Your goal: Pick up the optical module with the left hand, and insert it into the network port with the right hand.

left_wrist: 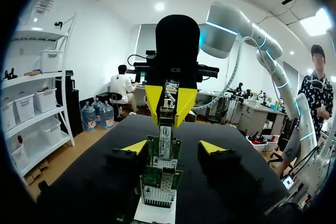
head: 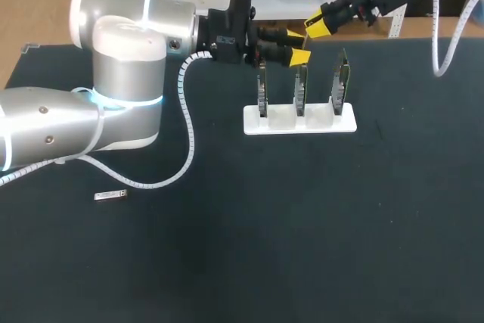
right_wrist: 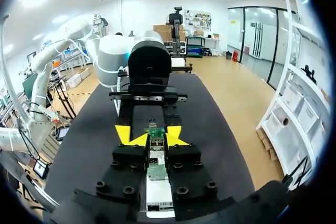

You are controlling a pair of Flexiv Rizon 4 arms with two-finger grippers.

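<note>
The left tool (head: pixel 297 45) is open, its two yellow-tipped fingers spread wide with nothing gripped between them. It hangs near the far edge of the tabletop (head: pixel 302 232), just beside the left end of a white holder (head: pixel 346 123). The holder carries three upright circuit cards (head: pixel 301 85) in a row. In the left wrist view the row of cards stands just ahead of the tool, lined up with the gap between its fingers, and I cannot tell whether a finger touches a card. The right tool (head: pixel 318 25) comes in from the far right corner and hangs above the cards, facing the left tool along the row. It is nearly closed, with the optical module held between its fingers. Another module (head: pixel 110 196), a small silver bar, lies flat on the dark tabletop toward the left edge, about midway between the far and near edges. It is well apart from both tools and from the holder, close to the looping white cable (head: pixel 187 122) of the left arm.
</note>
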